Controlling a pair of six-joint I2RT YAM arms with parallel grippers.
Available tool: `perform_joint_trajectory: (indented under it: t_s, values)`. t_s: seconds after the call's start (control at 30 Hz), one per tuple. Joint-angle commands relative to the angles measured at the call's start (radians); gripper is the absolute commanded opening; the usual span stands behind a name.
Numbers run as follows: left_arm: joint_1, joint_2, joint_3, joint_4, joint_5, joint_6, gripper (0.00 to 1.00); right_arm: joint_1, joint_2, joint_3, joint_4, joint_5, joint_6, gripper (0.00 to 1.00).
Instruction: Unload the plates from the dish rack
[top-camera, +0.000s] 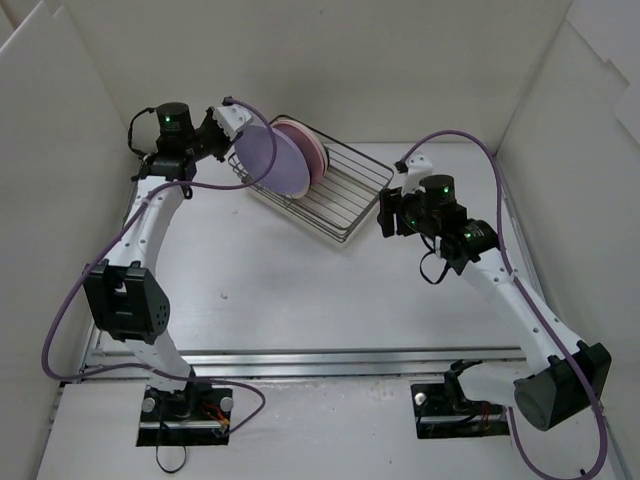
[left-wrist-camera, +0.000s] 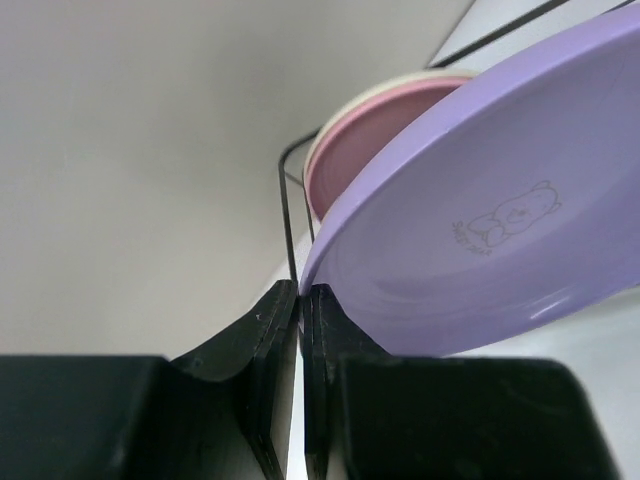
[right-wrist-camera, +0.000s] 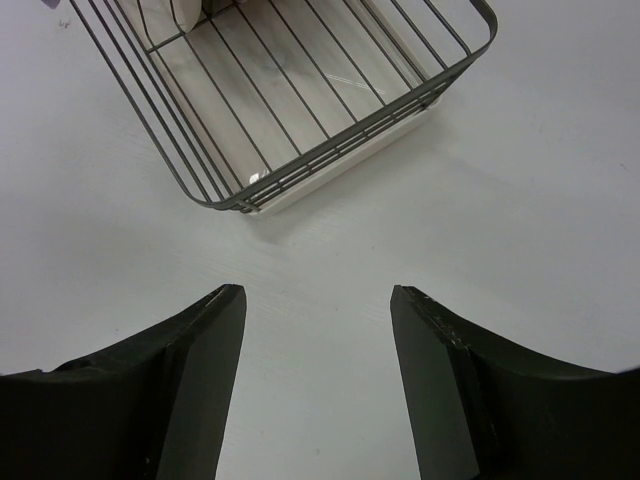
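Observation:
The dark wire dish rack (top-camera: 345, 190) lies at the back middle of the table. A lavender plate (top-camera: 270, 160) stands on edge at its left end, with a pink plate (top-camera: 300, 145) and a cream plate behind it. My left gripper (top-camera: 232, 140) is shut on the lavender plate's rim (left-wrist-camera: 315, 275); the pink plate (left-wrist-camera: 365, 140) and a cream rim (left-wrist-camera: 330, 135) show behind it. My right gripper (top-camera: 385, 215) is open and empty over the table, just off the rack's right end (right-wrist-camera: 320, 160). No dark blue plates show.
White walls enclose the table on the left, back and right. The left arm's purple cable (top-camera: 215, 183) hangs in front of the rack's left end. A metal rail (top-camera: 330, 360) runs along the near edge by the arm bases.

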Motion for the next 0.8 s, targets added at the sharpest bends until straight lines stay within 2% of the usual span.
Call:
perform_joint_trajectory:
  t_s: [0.0, 0.13, 0.23, 0.33, 0.47, 0.6, 0.77]
  values:
    - [0.020, -0.112, 0.075, -0.119, -0.106, -0.093, 0.00, 0.013, -0.013, 0.029, 0.065, -0.001, 0.007, 0.60]
    - [0.086, -0.127, 0.120, -0.496, -0.214, -0.234, 0.00, 0.019, -0.010, 0.038, 0.070, -0.012, 0.013, 0.60]
    - [0.124, -0.126, 0.065, -0.695, -0.313, -0.375, 0.00, 0.031, -0.008, 0.030, 0.090, -0.019, 0.024, 0.60]
    - [0.190, -0.103, -0.032, -0.800, -0.343, -0.478, 0.00, 0.045, 0.004, 0.027, 0.111, -0.032, 0.030, 0.59]
    - [0.322, -0.023, -0.113, -0.822, -0.352, -0.626, 0.00, 0.067, 0.039, 0.047, 0.116, -0.046, 0.021, 0.59]
    - [0.394, 0.061, -0.089, -0.830, -0.332, -0.706, 0.00, 0.085, 0.081, 0.082, 0.102, -0.050, 0.007, 0.58]
    - [0.405, 0.108, -0.054, -0.798, -0.329, -0.719, 0.00, 0.113, 0.096, 0.083, 0.088, -0.030, 0.001, 0.58]
